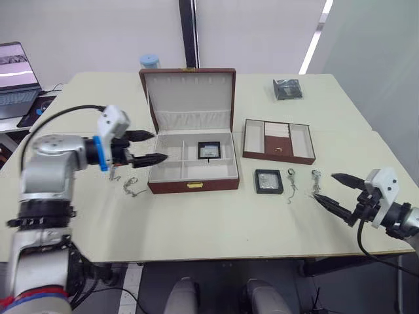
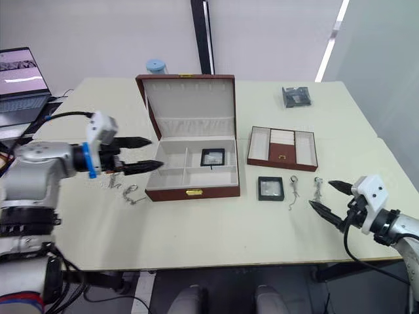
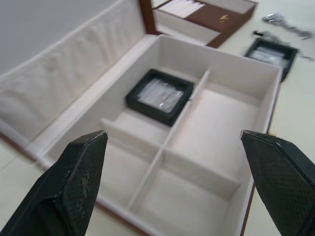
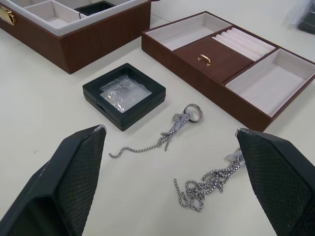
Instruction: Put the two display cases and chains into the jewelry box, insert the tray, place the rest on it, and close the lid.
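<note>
Cream-coloured table (image 1: 216, 235) carries everything, and at its far left edge a laptop (image 1: 16, 78) stands open. Next comes the left gripper (image 1: 149, 146), its two black fingers spread wide with nothing between them, hovering level at the left end of the jewelry box (image 1: 193, 171); the lower fingertip reaches just over the box's left wall. Under and just beside that gripper, two silver chains (image 1: 131, 186) lie on the table left of the box. The reddish-brown box sits open with its lid (image 1: 188, 98) standing upright at the back, cream lining and gathered pocket facing forward, gold clasp at the front. One display case (image 1: 209, 150) lies flat inside the box, in the rear right compartment; the other compartments hold nothing. A light blue cap (image 1: 149, 61) shows behind the lid. Right of the box, the second display case (image 1: 268, 181) rests on the table, just in front of the shallow lidless tray (image 1: 278, 140), which sits apart from the box. Two more chains follow to the right, one with a ring at its end (image 1: 291, 185) beside the display case, another (image 1: 316, 181) bunched a little further right. A dark grey packet (image 1: 287, 89) lies near the far right of the table. Last, the right gripper (image 1: 338, 191) hangs low near the table's right front, fingers wide apart and empty, pointing towards those chains.
</note>
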Motion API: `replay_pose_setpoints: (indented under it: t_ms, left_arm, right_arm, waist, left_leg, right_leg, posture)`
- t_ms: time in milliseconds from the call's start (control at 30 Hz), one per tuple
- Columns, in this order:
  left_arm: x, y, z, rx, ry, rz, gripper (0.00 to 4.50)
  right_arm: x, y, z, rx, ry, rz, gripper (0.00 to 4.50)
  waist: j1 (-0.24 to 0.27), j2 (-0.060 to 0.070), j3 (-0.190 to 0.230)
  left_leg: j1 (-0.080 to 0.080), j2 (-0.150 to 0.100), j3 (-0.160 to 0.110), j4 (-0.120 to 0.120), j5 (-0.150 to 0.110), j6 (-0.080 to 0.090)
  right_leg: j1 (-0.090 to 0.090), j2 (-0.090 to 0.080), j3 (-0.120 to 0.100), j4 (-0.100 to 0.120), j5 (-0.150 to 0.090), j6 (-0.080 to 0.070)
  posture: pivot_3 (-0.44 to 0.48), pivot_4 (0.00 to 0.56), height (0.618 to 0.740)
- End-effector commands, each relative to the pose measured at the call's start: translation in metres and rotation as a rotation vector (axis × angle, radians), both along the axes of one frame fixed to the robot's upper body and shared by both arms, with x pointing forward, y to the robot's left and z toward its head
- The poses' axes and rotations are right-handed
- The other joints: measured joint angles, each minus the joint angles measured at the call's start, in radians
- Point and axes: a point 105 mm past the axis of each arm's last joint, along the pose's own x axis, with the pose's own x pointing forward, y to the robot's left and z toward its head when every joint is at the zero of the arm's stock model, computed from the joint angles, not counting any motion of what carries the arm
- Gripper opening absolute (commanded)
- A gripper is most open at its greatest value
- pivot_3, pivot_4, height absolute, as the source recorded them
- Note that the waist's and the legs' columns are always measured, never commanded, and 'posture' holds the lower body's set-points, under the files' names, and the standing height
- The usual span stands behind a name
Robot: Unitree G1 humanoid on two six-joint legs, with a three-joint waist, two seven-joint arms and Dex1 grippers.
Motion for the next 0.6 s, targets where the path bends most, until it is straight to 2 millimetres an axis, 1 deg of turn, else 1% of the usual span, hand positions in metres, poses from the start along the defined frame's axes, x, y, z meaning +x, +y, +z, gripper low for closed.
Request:
replay_pose_setpoints:
  t_ms: [33,100,233,333,533,600]
  left_arm:
    - [-0.02,0.03,0.009,-0.001,-0.032,0.139,4.46]
    - [-0.035,0.053,-0.003,0.036,-0.002,0.228,4.46]
    - [-0.059,0.086,-0.017,0.08,0.025,0.376,4.46]
    - [-0.071,0.096,-0.024,0.079,0.033,0.434,4.46]
    - [-0.095,0.121,-0.047,0.093,0.052,0.568,4.46]
    - [-0.101,0.126,-0.054,0.104,0.049,0.598,4.46]
  right_arm:
    - [0.0,-0.02,0.012,-0.038,-0.036,-0.034,4.5]
    - [0.002,-0.029,0.009,-0.045,-0.024,-0.054,4.5]
    - [0.008,-0.037,0.006,-0.042,-0.022,-0.077,4.5]
    - [0.013,-0.038,0.004,-0.036,-0.027,-0.085,4.5]
    - [0.025,-0.044,0.004,-0.046,-0.049,-0.108,4.5]
    - [0.026,-0.045,0.004,-0.048,-0.051,-0.109,4.5]
  waist:
    - [-0.001,0.0,0.0]
    - [-0.002,0.0,0.0]
    - [-0.003,0.0,0.0]
    - [-0.003,0.0,0.0]
    - [-0.002,0.0,0.0]
    - [-0.002,0.0,0.0]
  left_leg:
    - [0.0,0.0,0.0,0.0,0.0,0.0]
    - [0.0,0.001,0.0,0.0,0.0,0.0]
    - [0.001,0.002,0.0,-0.001,0.0,0.0]
    - [0.001,0.002,0.001,-0.001,0.0,0.0]
    - [0.001,0.001,0.001,-0.001,0.0,0.0]
    - [0.001,0.001,0.002,-0.001,0.0,0.0]
  right_leg:
    - [0.0,0.0,0.0,0.0,0.0,0.0]
    - [0.0,-0.001,0.0,0.0,0.0,0.0]
    - [0.0,-0.003,0.0,0.0,0.0,0.0]
    - [0.0,-0.004,0.0,0.0,0.0,0.0]
    - [0.0,-0.006,0.0,0.0,0.0,0.0]
    - [0.0,-0.007,0.0,0.0,0.0,0.0]
  posture:
    - [0.0,0.15,0.74]
    - [0.0,0.15,0.74]
    - [0.0,0.15,0.74]
    - [0.0,0.15,0.74]
    - [0.0,0.15,0.74]
    - [0.0,0.15,0.74]
